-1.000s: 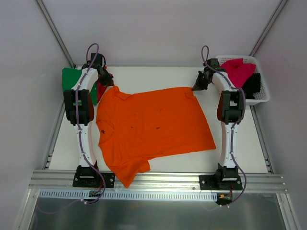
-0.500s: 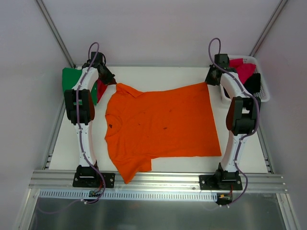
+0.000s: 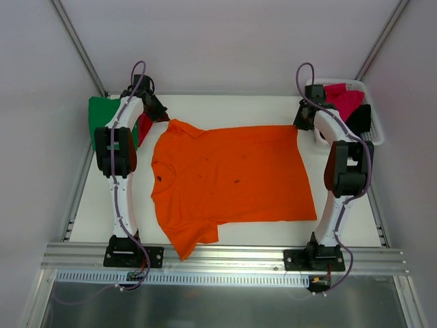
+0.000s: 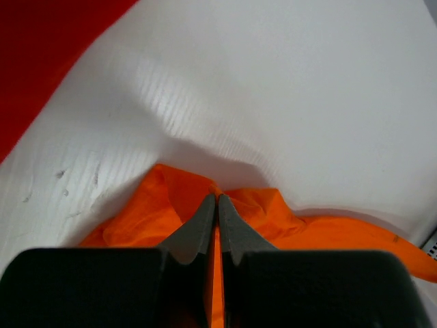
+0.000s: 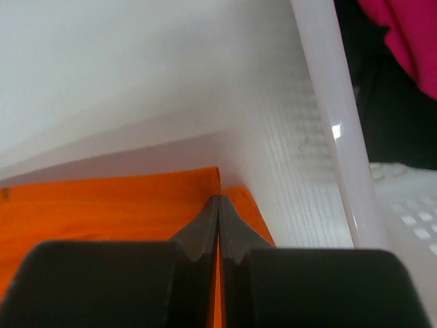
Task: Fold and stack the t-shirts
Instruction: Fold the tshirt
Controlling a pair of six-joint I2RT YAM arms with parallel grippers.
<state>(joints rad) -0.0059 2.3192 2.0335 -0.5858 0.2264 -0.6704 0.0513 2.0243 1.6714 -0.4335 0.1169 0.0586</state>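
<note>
Closed on cloth, the left hand [image 4: 217, 199] is seen in its wrist view with both fingers pressed together and a bunched fold of the orange t-shirt [image 3: 232, 181] pinched between them. The right hand [image 5: 218, 199] is likewise shut to a narrow line, and a flat corner of the same garment is gripped at its fingertips.

In the overhead view the orange t-shirt is spread on the worktop [image 3: 225, 108] at the centre of the frame. Its long axis, shoulders to hem, is laid left to right: the sleeves are found at the left and the straight hem at the right. The upper-left sleeve corner is held by the left hand [image 3: 162, 117] and the upper-right hem corner by the right hand [image 3: 301, 124], so the upper edge is drawn taut between them. The whole body of the garment lies below both hands in the frame. Each hand is nearest its own corner, and the lower edge is left free.

A green t-shirt [image 3: 102, 113] and a red t-shirt [image 3: 144, 127] are located at the upper left. A pink t-shirt [image 3: 341, 100] and a black t-shirt [image 3: 360, 120] are held in the basket [image 3: 374, 142] at the upper right.

It is judged that a fold would be made by carrying the held edge downward over the body.
</note>
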